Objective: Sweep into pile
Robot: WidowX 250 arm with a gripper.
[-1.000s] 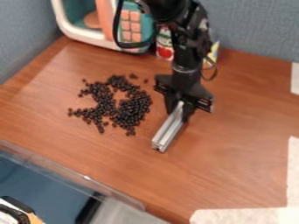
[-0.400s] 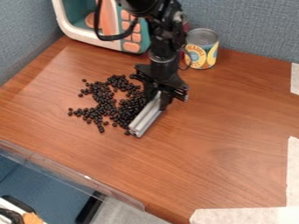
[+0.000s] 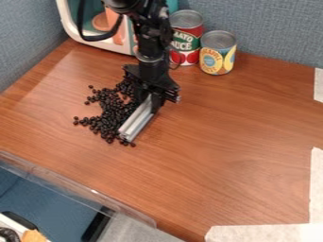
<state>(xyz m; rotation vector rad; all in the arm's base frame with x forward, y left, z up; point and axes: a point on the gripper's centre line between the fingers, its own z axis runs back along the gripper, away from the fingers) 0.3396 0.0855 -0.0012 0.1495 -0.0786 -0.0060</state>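
Note:
The black gripper [image 3: 150,98] hangs over the left half of the wooden table, shut on a silver metal bar [image 3: 136,121]. The bar slants from the gripper down toward the lower left, low at the table surface. Small black beads [image 3: 108,115] are gathered along the bar's left side, reaching out to the left in an uneven patch. A few beads sit by the bar's lower end. Part of the patch near the gripper is hidden behind it and the bar.
A toy microwave [image 3: 95,39] stands at the back left. To its right are a red-labelled can [image 3: 185,40] and a yellow-labelled can [image 3: 217,53]. Clear plastic edging [image 3: 82,189] borders the table's front left; pale tape [image 3: 265,233] marks the front right.
The gripper and bar have moved left across the table. The right-hand beads have been pushed left and bunched against the bar. Both cans have come into view from behind the arm.

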